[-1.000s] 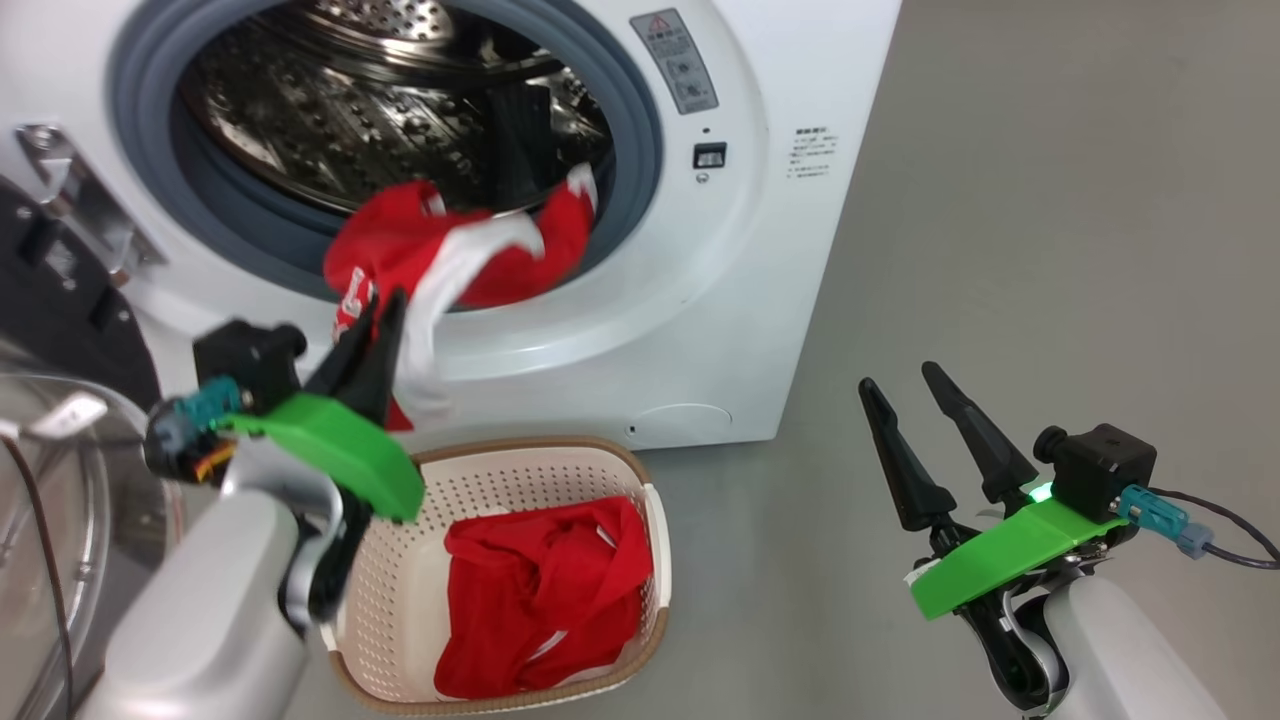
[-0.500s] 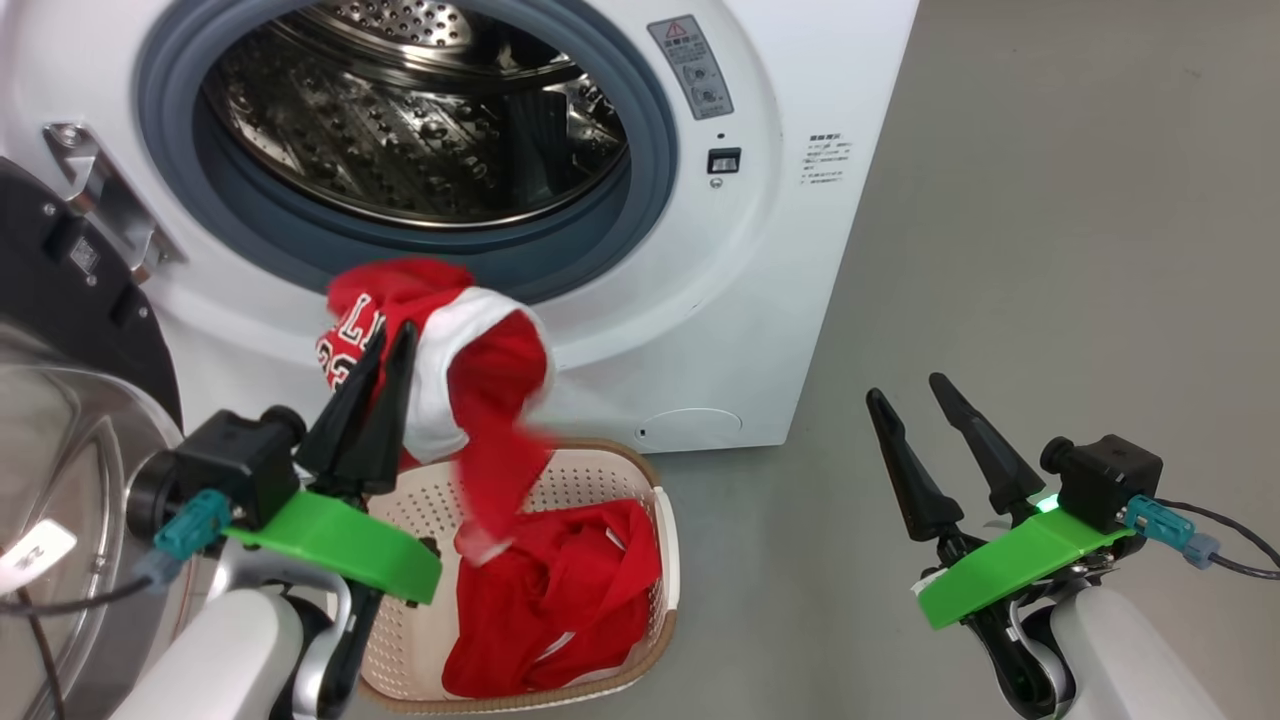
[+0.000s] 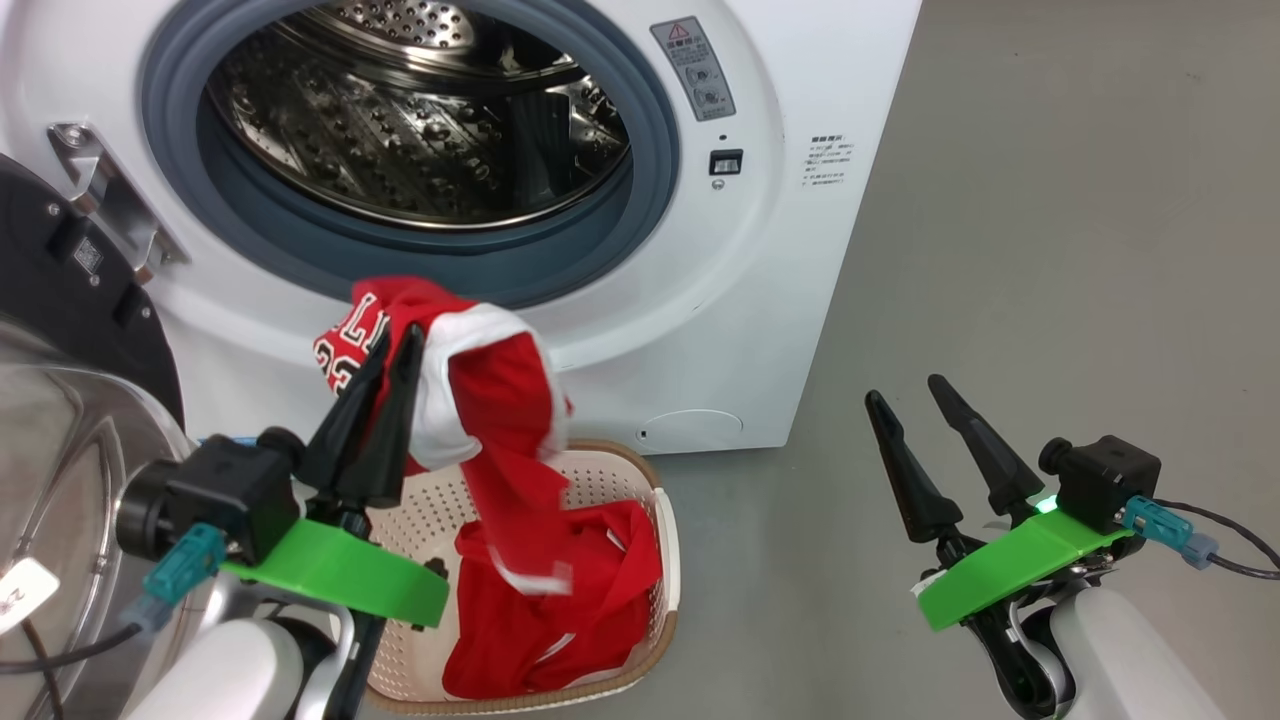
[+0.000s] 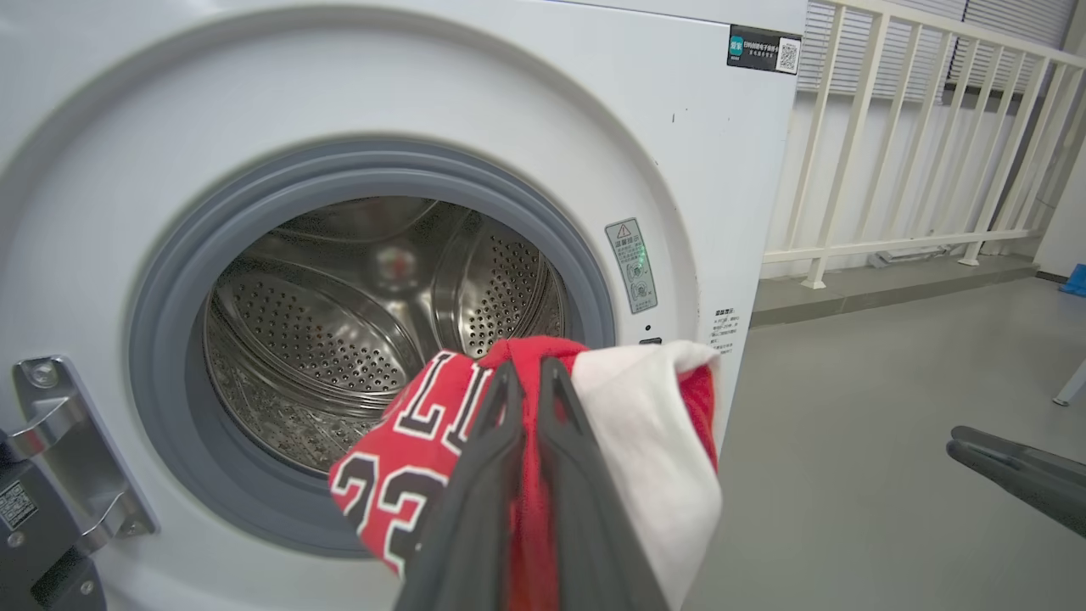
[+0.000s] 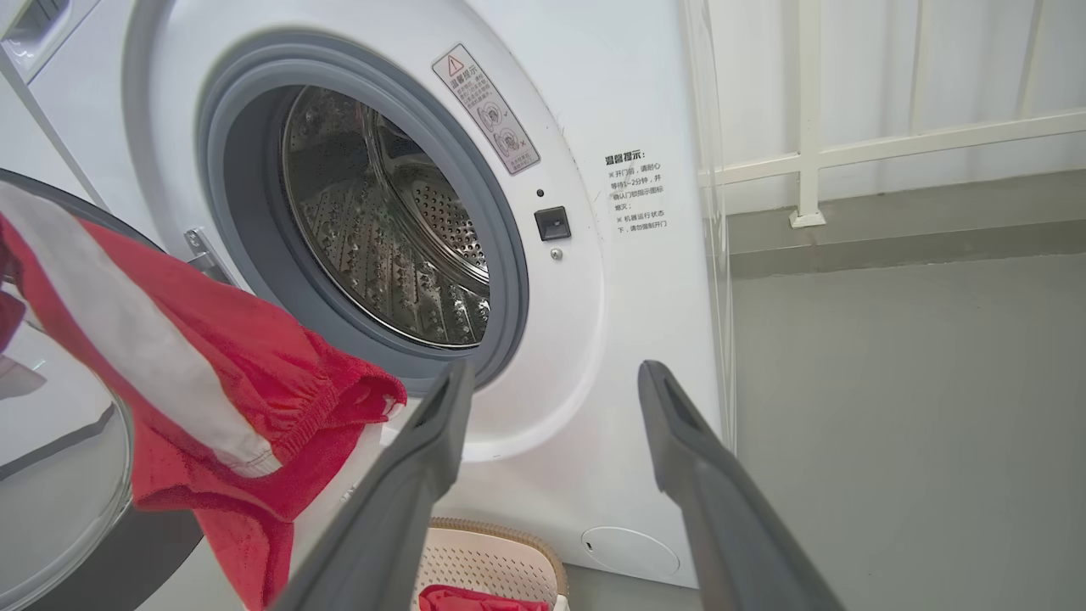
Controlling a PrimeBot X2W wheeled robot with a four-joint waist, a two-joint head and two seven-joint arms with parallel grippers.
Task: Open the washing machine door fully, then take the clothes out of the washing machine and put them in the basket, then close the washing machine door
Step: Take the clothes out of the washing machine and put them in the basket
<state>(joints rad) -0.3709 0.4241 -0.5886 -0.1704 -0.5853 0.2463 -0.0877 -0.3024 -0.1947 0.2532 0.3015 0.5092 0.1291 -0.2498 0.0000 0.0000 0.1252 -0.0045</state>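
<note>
— Nearest first. What is the left arm doing?
— The left gripper point(image 3: 396, 335) is pinching a red jersey point(image 3: 500, 390) between its closed fingers. The jersey has white trim and black numerals. It is being held up in front of the machine, outside the opening and below it.

— And where is the cloth hanging?
— It is draping down over the basket point(image 3: 440, 515), which is sitting on the floor point(image 3: 1050, 250) just in front of the machine. The jersey's lower end is blurred, so I cannot tell whether it is touching what lies beneath.

— What lies beneath?
— A second red garment point(image 3: 590, 560) is lying crumpled inside the basket, towards its right side.

— The right arm?
— The right gripper point(image 3: 904, 390) is hovering over bare floor, well apart from the basket. Its fingers are spread wide and holding nothing.

— Moving on to the machine.
— The washing machine point(image 3: 760, 300) is standing behind the basket. Its door point(image 3: 70, 300) is hanging open at the robot's left, with the glass bowl facing outward.

— And inside?
— The grey rubber ring point(image 3: 655, 150) is framing the opening, and the perforated steel drum point(image 3: 420, 130) is showing through it.

— Beyond that?
— A white railing point(image 4: 916, 127) is running along behind the machine's right side.
</note>
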